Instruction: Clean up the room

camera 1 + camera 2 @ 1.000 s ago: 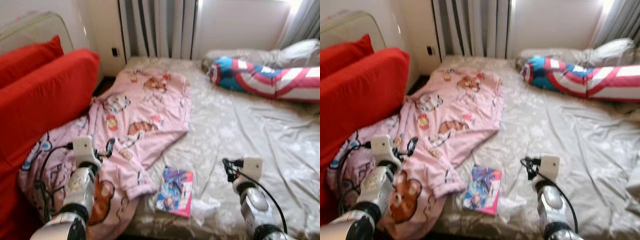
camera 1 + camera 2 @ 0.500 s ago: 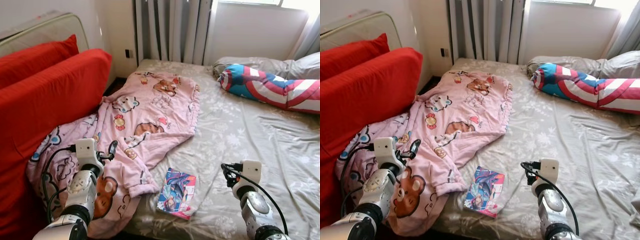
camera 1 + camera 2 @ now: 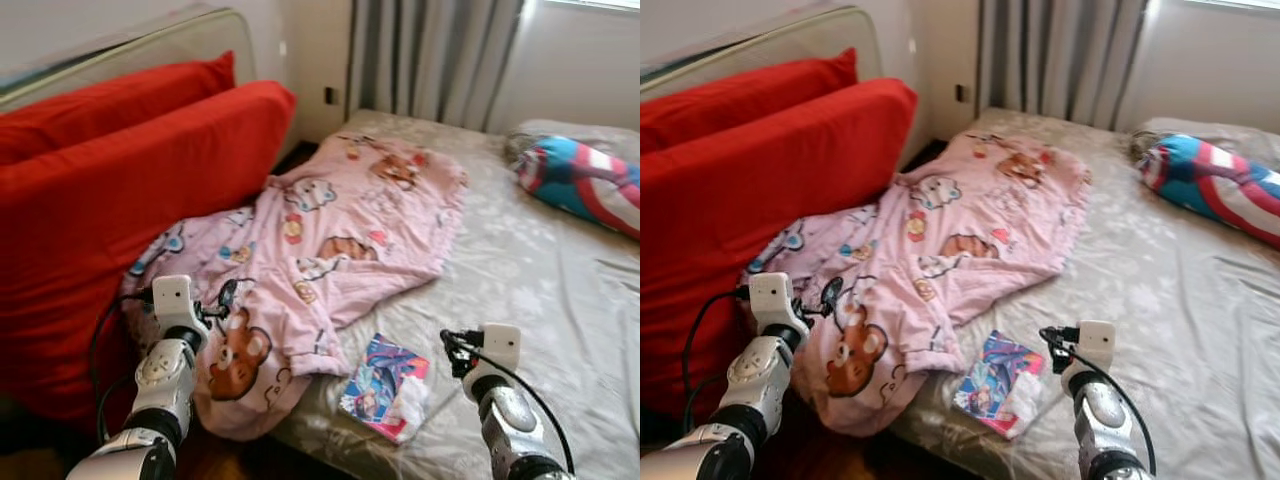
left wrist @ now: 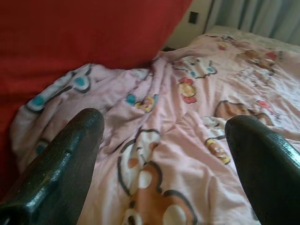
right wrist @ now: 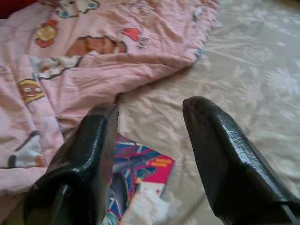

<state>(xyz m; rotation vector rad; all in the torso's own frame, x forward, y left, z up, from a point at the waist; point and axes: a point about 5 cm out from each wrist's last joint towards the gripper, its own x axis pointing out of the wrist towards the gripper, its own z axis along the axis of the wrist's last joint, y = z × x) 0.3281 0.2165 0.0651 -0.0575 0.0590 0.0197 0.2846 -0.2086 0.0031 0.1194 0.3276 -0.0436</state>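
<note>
A pink cartoon-print blanket [image 3: 340,230] lies rumpled over the left side of the bed and hangs off its near corner. A colourful book [image 3: 372,385] lies on the grey floral sheet [image 3: 530,270] near the front edge, with a crumpled white tissue [image 3: 410,396] on its near end. My left gripper [image 4: 164,122] is open, well above the blanket's hanging corner. The right gripper [image 5: 150,105] is open above the sheet, just right of the book [image 5: 140,173]. Neither one holds anything.
Big red cushions [image 3: 130,190] lean against the bed's left side. A red, white and blue striped pillow [image 3: 580,180] lies at the far right. Grey curtains [image 3: 430,55] and a wall outlet [image 3: 328,96] are behind the bed. Dark floor [image 3: 230,462] shows below the bed's corner.
The whole picture has shifted right, so the camera has turned left. Both arms have turned with it and the things on the bed have not moved.
</note>
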